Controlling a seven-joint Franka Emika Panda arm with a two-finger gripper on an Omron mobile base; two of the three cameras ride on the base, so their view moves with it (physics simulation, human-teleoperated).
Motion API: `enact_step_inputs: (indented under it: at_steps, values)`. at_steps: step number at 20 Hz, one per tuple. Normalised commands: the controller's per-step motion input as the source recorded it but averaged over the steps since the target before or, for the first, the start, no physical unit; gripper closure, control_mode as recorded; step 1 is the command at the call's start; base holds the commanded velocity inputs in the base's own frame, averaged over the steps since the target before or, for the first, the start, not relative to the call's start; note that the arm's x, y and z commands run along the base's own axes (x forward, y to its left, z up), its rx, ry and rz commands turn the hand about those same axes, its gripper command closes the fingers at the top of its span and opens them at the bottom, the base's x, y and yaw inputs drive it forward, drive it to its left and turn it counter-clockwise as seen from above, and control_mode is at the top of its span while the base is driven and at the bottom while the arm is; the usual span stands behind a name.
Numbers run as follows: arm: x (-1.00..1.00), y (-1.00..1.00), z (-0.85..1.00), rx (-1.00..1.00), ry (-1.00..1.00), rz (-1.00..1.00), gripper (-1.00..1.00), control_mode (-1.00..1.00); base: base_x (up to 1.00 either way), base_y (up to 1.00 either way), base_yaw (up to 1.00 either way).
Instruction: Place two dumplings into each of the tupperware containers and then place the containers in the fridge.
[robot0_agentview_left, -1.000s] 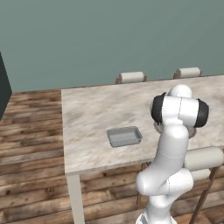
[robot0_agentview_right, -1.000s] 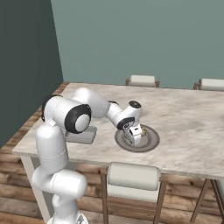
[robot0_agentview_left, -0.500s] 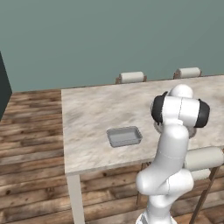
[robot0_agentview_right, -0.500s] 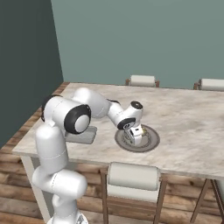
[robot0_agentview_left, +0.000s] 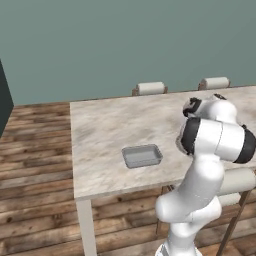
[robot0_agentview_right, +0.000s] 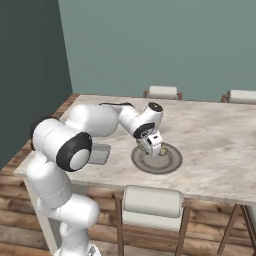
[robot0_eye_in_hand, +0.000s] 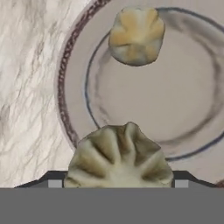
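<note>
Hand view: jaws closed on one dumpling (robot0_eye_in_hand: 119, 158) over the plate (robot0_eye_in_hand: 65, 70); second dumpling (robot0_eye_in_hand: 136, 36) rests apart.

A plain teal-green wall (robot0_agentview_left: 125, 45) closes the room behind a long tabletop (robot0_agentview_left: 105, 135) of pale marbled stone on light legs, and a darker panel (robot0_agentview_right: 27, 75) stands along the side in the right base view. The floor (robot0_agentview_left: 35, 150) is laid in brown wooden planks. Chairs with cream padded backs on wooden frames stand at the far edge (robot0_agentview_left: 150, 88) and the near edge (robot0_agentview_right: 151, 201) of the tabletop, under even, soft light.
</note>
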Motion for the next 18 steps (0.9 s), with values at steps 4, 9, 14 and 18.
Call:
enact_step_inputs:
  at_steps: [4,9,14,18]
  values:
    - [-0.65,0.99,0.60,-0.23,0.00,0.42,1.00,-1.00,0.00,0.00,0.00]
    - [-0.82,1.00,0.31,-0.20,-0.02,0.41,1.00,-1.00,0.00,0.00,0.00]
    - [-0.36,0.92,0.32,-0.12,-0.01,0.26,1.00,-1.00,0.00,0.00,0.00]
    - [0.10,0.88,0.20,0.00,0.02,0.15,1.00,-1.00,0.00,0.00,0.00]
